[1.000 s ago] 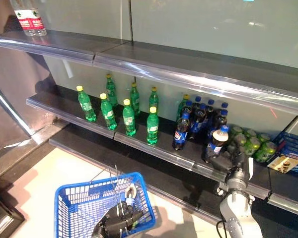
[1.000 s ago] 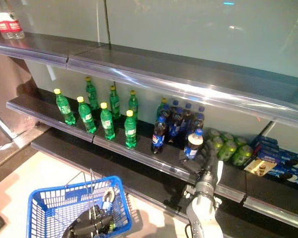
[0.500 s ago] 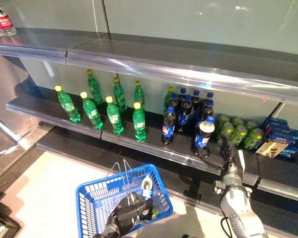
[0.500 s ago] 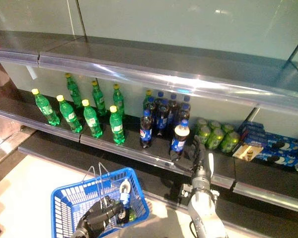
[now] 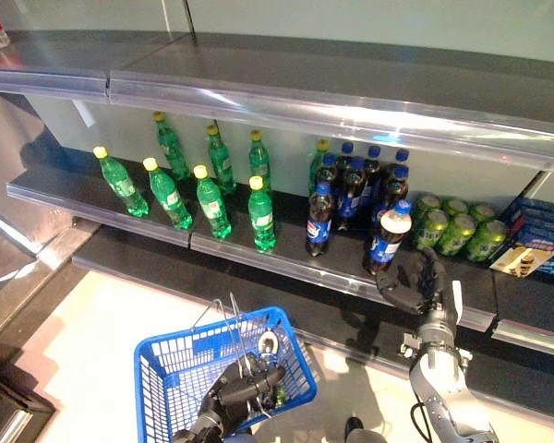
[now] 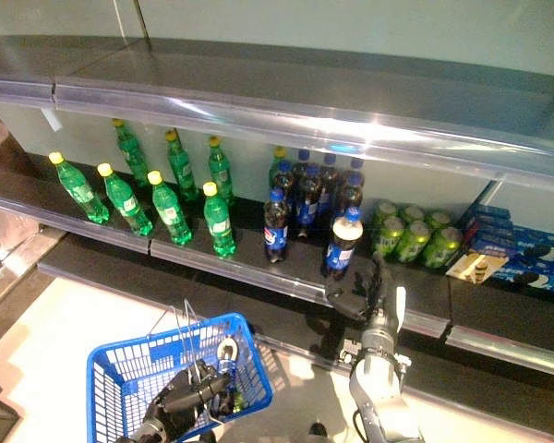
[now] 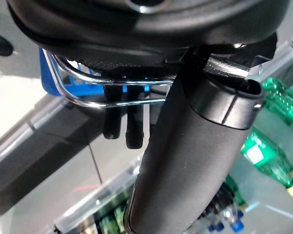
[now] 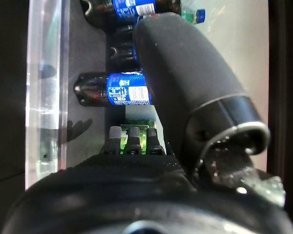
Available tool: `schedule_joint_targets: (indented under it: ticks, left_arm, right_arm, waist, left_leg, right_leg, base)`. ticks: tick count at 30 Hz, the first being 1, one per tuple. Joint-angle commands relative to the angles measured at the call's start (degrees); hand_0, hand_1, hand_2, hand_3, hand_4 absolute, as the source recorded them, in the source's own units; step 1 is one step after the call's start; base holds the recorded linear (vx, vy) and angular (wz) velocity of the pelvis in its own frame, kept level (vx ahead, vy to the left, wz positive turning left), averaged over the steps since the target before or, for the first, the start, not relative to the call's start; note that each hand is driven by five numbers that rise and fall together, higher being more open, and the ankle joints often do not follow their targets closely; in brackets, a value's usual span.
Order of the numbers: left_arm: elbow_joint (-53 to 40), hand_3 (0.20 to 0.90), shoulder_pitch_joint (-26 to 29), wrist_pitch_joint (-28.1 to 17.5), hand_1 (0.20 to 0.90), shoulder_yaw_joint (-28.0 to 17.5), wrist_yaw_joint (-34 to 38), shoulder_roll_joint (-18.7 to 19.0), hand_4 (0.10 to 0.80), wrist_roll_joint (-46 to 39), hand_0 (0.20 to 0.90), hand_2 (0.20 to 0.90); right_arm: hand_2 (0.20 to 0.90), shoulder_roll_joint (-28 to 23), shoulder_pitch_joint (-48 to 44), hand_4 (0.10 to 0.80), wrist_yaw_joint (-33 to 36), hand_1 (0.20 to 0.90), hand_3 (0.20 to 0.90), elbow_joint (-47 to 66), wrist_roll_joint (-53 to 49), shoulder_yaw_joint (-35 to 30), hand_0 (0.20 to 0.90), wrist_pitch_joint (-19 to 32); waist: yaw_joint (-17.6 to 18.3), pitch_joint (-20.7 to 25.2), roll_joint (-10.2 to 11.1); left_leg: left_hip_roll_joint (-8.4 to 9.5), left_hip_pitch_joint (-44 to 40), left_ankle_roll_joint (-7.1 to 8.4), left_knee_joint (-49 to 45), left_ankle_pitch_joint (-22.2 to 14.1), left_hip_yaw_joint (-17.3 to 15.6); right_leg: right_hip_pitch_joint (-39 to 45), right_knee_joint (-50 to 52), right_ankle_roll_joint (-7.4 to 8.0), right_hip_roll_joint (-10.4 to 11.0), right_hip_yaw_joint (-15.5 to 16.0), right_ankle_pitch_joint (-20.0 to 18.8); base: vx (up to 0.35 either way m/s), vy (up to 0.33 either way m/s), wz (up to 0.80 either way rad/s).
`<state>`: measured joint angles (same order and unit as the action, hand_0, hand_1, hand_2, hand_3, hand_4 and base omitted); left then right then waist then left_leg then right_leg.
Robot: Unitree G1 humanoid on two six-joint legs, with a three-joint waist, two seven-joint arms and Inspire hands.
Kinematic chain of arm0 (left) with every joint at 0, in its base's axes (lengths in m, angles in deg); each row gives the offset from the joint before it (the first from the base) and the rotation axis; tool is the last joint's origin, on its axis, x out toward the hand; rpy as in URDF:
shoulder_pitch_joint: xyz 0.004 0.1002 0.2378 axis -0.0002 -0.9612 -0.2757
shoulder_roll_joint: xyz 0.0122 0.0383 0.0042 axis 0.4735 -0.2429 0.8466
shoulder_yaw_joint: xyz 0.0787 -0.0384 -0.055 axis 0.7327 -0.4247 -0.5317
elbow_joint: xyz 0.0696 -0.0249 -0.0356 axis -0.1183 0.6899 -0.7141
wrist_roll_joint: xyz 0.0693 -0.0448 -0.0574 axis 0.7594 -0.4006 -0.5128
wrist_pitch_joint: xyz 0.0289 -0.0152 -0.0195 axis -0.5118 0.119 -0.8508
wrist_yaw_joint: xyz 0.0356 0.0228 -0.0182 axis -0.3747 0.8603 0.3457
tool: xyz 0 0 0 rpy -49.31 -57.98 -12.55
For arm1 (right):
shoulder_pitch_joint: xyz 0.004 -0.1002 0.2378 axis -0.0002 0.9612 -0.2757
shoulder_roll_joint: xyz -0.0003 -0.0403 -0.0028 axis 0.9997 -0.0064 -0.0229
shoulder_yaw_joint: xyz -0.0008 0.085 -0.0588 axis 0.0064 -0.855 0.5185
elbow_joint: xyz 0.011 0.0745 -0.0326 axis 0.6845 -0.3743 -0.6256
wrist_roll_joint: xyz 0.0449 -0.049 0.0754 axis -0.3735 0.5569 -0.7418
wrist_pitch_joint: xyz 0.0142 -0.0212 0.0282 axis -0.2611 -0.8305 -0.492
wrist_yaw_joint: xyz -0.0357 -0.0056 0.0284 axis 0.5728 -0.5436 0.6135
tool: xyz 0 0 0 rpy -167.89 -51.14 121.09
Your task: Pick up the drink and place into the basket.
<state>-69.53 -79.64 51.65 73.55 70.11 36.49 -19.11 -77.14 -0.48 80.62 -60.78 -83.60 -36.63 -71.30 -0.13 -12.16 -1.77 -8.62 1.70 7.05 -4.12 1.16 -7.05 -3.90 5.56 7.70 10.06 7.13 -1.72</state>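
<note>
A cola bottle point(image 5: 386, 238) with a blue cap and blue label stands at the front of the lower shelf point(image 5: 286, 269), apart from the other colas. My right hand point(image 5: 412, 282) is open just right of its base. The right wrist view shows the bottle point(image 8: 118, 95) past the fingertips point(image 8: 132, 134), with nothing closed round it. At the bottom of the eye views, my left hand point(image 5: 233, 395) is shut on the wire handles point(image 7: 112, 101) of a blue basket point(image 5: 208, 326). A small white-capped bottle point(image 5: 269, 346) lies inside the basket.
Several green bottles point(image 5: 210, 198) stand on the shelf's left part. More cola bottles point(image 5: 351, 180) stand behind the front one. Green cans point(image 5: 457, 226) and blue packets point(image 5: 540, 245) are to the right. An upper shelf point(image 5: 305, 101) overhangs all of this.
The whole picture has shifted, so the camera moved. My right hand stays beside the blue-capped cola bottle. The basket still hangs from my left hand.
</note>
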Motion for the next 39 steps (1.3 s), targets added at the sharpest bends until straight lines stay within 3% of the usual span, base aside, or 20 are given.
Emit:
schedule_joint_targets:
  ticks: [1, 4, 11, 18, 22, 25, 34, 39]
  left_arm:
    - [-13.6, 0.200, 16.6, -14.0, 0.300, -1.9, -8.5, 1.5, 0.100, -5.4, 0.300, 0.300]
    - [-14.1, 0.200, 19.1, -16.2, 0.300, -0.5, -7.5, 1.9, 0.100, -5.6, 0.300, 0.300]
    - [-14.8, 0.200, 20.6, -17.9, 0.300, 0.4, -7.2, 2.5, 0.100, -5.2, 0.300, 0.300]
    - [-14.4, 0.200, 21.5, -17.8, 0.300, 0.3, -7.4, 3.0, 0.100, -4.5, 0.300, 0.300]
    - [-14.1, 0.200, 21.6, -17.1, 0.300, 0.0, -7.8, 3.5, 0.100, -4.3, 0.300, 0.300]
    - [-14.5, 0.200, 21.9, -16.7, 0.300, -0.1, -7.5, 3.7, 0.100, -4.0, 0.300, 0.300]
    - [-14.2, 0.200, 22.7, -15.1, 0.300, 0.6, -7.5, 4.6, 0.100, -3.9, 0.300, 0.300]
    - [-14.4, 0.200, 22.6, -13.7, 0.300, 0.9, -7.4, 5.5, 0.100, -4.1, 0.300, 0.300]
  right_arm:
    - [0.900, -3.0, -14.7, 0.800, 4.9, 0.900, 0.900, 2.5, 2.6, -2.7, 0.900, 10.5]
    - [0.900, -3.6, -18.7, 0.800, 7.8, 0.900, 0.900, 2.7, 4.1, -2.0, 0.900, 12.8]
    - [0.900, -4.5, -22.7, 0.800, 11.2, 0.900, 0.900, 3.6, 5.7, -2.6, 0.900, 15.2]
    - [0.900, -3.5, -24.8, 0.800, 13.3, 0.900, 0.900, 4.1, 5.9, -3.5, 0.900, 15.5]
    - [0.900, -2.5, -26.3, 0.800, 20.8, 0.900, 0.900, 3.4, 6.5, -4.8, 0.900, 15.4]
    - [0.900, -2.4, -27.4, 0.800, 21.9, 0.900, 0.900, 2.2, 5.5, -5.7, 0.900, 15.7]
    - [0.900, -4.9, -34.8, 0.800, 25.0, 0.900, 0.900, -2.1, 2.0, -6.9, 0.900, 14.6]
    - [0.900, -6.9, -38.4, 0.800, 24.4, 0.900, 0.900, -6.2, -5.5, -8.1, 0.900, 16.9]
  waist:
    - [-1.8, -5.9, 1.1]
    - [-1.7, -9.6, 0.6]
    - [-2.3, -12.7, 0.6]
    - [-3.0, -13.4, 1.1]
    - [-3.7, -13.8, 1.2]
    - [-4.1, -14.0, 1.2]
    - [-5.9, -13.9, 1.3]
    - [-7.1, -13.4, 1.1]
  left_leg:
    - [0.53, 5.0, -2.05, -3.5, 2.8, 4.1]
    - [0.82, 8.4, -2.49, -4.5, 2.9, 4.9]
    - [1.44, 12.6, -2.90, -5.8, 2.8, 6.1]
    - [1.46, 13.4, -2.96, -5.9, 2.6, 6.6]
    - [1.29, 13.1, -2.93, -5.7, 2.5, 6.7]
    - [1.20, 12.7, -2.99, -5.2, 2.5, 6.8]
    - [1.35, 12.1, -2.94, -4.9, 2.2, 7.6]
    - [1.36, 11.8, -2.67, -5.2, 2.0, 8.3]
  right_leg:
    - [-0.5, 0.3, -0.73, 1.0, -0.5, -2.5]
    - [-4.1, 1.5, -0.32, 1.4, -1.4, -3.1]
    - [-6.9, 1.6, 0.21, 1.9, -1.9, -3.8]
    - [-6.2, 0.5, 0.37, 2.1, -1.2, -4.0]
    - [-4.8, -0.7, 0.42, 2.2, -0.5, -4.3]
    - [-4.1, -1.4, 0.44, 2.2, -0.3, -4.3]
    - [-2.2, -2.5, 0.07, 2.4, 0.8, -4.2]
    - [-1.2, -2.5, -0.17, 2.5, 1.6, -3.8]
  base:
    - [-0.263, -0.031, 0.02]
    - [-0.182, -0.006, 0.03]
    - [-0.079, -0.017, 0.02]
    - [-0.019, -0.031, 0.02]
    - [-0.008, -0.043, 0.02]
    - [-0.009, -0.021, 0.01]
    - [0.018, -0.019, 0.06]
    - [0.060, -0.011, 0.04]
